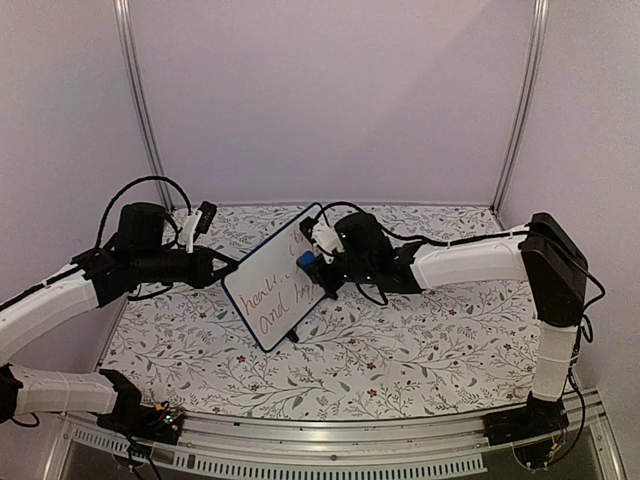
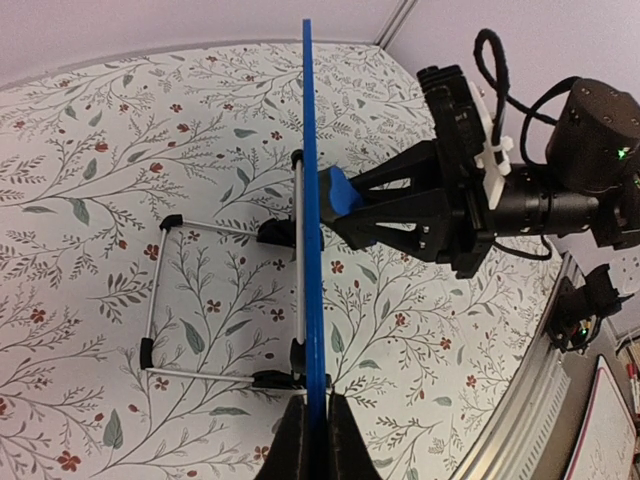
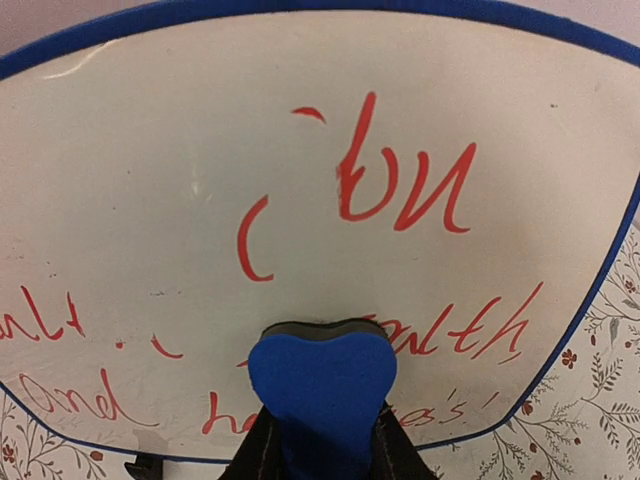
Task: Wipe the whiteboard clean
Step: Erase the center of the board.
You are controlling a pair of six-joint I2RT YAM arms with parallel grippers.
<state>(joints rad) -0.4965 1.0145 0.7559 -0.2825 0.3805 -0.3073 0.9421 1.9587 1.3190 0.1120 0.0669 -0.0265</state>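
Standing propped near mid-table: the whiteboard (image 1: 265, 290), blue-edged, backed by a wire stand (image 2: 160, 290) with black feet. Its face carries red handwriting in fragments, with bare gaps between the strokes.

Left gripper (image 2: 312, 400): fingers closed on the board's edge, pinching it.

Right gripper (image 3: 322, 420): clamped around a blue eraser (image 3: 320, 385), which presses against the written face, just right of the middle.

Table cover (image 1: 420, 340): white, with grey leaves and small red flowers.
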